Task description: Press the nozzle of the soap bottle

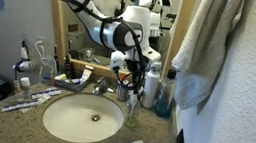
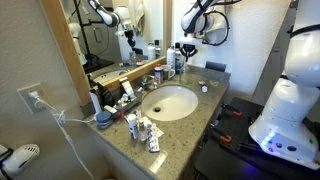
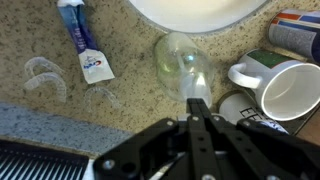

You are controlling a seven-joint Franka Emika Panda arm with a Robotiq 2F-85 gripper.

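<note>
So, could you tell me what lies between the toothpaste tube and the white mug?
In the wrist view, a clear container sits between the toothpaste tube and the white mug.

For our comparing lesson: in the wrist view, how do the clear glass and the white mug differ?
The clear glass is see-through; the white mug is opaque. The mug has a handle; the glass has none. The glass sits nearer the sink than the mug. Both rest on the speckled counter.

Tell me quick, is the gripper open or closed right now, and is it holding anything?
Gripper: closed, fingertips pressed together in the wrist view, holding nothing.
</note>
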